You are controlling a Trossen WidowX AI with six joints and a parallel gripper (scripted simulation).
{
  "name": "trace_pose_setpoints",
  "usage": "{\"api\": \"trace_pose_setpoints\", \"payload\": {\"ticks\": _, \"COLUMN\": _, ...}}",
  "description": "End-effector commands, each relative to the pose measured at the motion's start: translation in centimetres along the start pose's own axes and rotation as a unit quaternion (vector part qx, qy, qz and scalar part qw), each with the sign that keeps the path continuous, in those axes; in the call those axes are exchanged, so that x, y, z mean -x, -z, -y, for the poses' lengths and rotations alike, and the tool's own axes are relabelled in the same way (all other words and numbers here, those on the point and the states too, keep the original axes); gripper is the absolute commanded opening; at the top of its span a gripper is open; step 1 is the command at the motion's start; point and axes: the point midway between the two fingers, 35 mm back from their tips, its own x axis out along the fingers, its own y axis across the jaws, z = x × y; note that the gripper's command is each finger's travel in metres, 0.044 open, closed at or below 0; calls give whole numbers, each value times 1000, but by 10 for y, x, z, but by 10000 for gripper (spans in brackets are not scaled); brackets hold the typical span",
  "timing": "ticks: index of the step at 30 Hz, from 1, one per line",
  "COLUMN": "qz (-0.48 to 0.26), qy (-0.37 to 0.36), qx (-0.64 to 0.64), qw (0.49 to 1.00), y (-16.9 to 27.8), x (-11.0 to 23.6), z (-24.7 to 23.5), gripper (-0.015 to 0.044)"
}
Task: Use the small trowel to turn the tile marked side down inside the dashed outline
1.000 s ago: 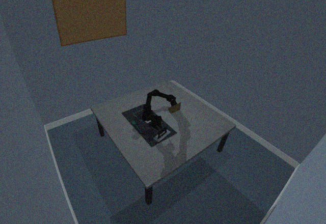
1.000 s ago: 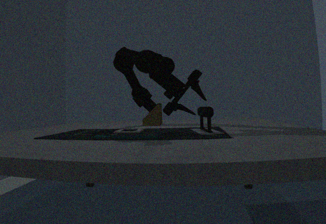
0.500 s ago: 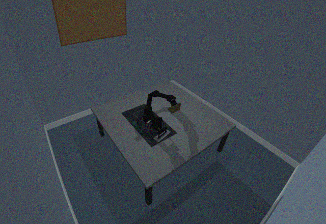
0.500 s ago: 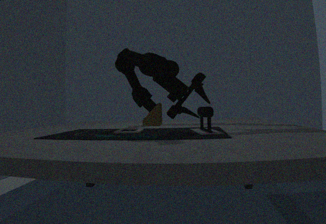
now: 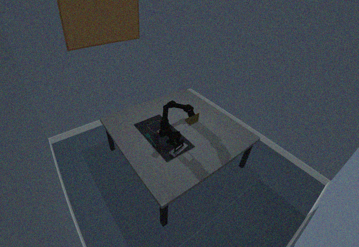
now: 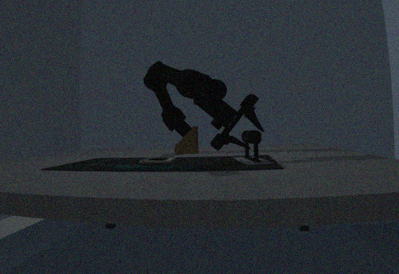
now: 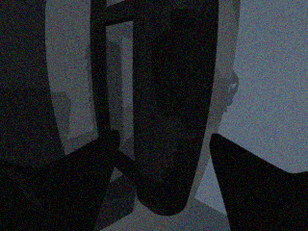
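The trowel (image 5: 178, 147) (image 6: 251, 136) (image 7: 175, 96) has a dark rounded handle raised on two posts over a pale patch at one end of the dark mat (image 5: 167, 156) (image 6: 70, 167). My gripper (image 6: 256, 139) (image 7: 166, 138) is open, with its fingertips on either side of the handle in the wrist view; no grip shows. A flat pale-rimmed piece with a dark middle, probably the tile (image 6: 169, 159), lies on the mat left of the trowel in the exterior view. The arm hides most of it in the top view. Its marked side and the dashed outline cannot be made out clearly.
An orange-brown wedge-shaped panel (image 5: 192, 119) (image 6: 191, 142) stands by the arm's base, beyond the mat. Teal marks (image 5: 148, 136) show on the mat. The light table (image 5: 162, 189) (image 6: 144, 184) extends around the mat. An orange board (image 5: 98, 18) hangs on the wall.
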Motion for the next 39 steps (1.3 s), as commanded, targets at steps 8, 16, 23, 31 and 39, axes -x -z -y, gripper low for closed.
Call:
{"api": "trace_pose_setpoints", "payload": {"ticks": 8, "qz": 2, "qy": 1, "qx": -3, "qw": 1000, "y": -2, "x": -18, "z": 0, "gripper": 300}}
{"api": "trace_pose_setpoints", "payload": {"ticks": 16, "qz": 2, "qy": 1, "qx": -3, "qw": 1000, "y": -2, "x": -19, "z": 0, "gripper": 136}}
{"api": "trace_pose_setpoints", "payload": {"ticks": 23, "qz": 2, "qy": 1, "qx": -3, "qw": 1000, "y": -2, "x": -19, "z": 0, "gripper": 89}}
{"api": "trace_pose_setpoints", "payload": {"ticks": 31, "qz": 2, "qy": 1, "qx": -3, "qw": 1000, "y": -2, "x": -19, "z": 0, "gripper": 36}}
{"api": "trace_pose_setpoints", "payload": {"ticks": 39, "qz": 1, "qy": 0, "qx": -5, "qw": 1000, "y": -2, "x": -13, "z": 6, "gripper": 0}}
